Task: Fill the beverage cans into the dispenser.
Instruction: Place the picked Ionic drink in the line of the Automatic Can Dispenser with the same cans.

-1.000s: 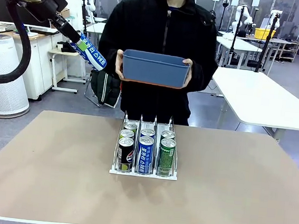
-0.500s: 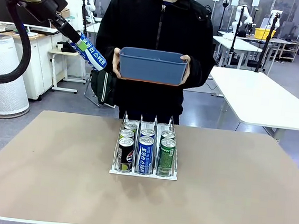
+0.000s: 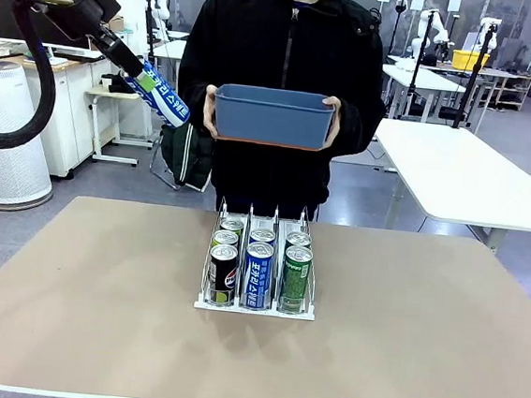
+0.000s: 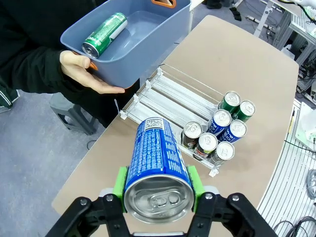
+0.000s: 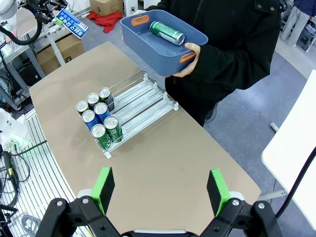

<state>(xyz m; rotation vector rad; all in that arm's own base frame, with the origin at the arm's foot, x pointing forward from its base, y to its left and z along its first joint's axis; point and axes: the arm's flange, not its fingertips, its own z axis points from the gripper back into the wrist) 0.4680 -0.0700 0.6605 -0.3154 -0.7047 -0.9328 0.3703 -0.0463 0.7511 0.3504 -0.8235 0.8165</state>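
A blue can (image 4: 154, 148) is being pinched across its body between the green pads of the left gripper (image 4: 158, 183). It is high off the table (image 3: 421, 346), at about ten o'clock from the dispenser (image 3: 255, 307) in the front view. The can is being carried tilted, silver top toward the wrist camera, a pose judged to suit sliding it bottom-first into the rack's open far end.

The dispenser is standing at the table's middle with its lanes running from twelve to six o'clock. The loaded cans (image 3: 258, 274) are being gathered at the six o'clock end (three in the left lane, two blue in the middle, two green on the right).

At twelve o'clock a blue bin (image 3: 273, 120) is being held at chest height by the person, both hands (image 3: 332, 121) gripping its ends. One green can (image 4: 104, 33) is lying on its side inside, seemingly being offered for a later pick. The right gripper (image 5: 160, 190) is being held high above the table, its fingers spread wide with nothing between them, apparently left free for that can.
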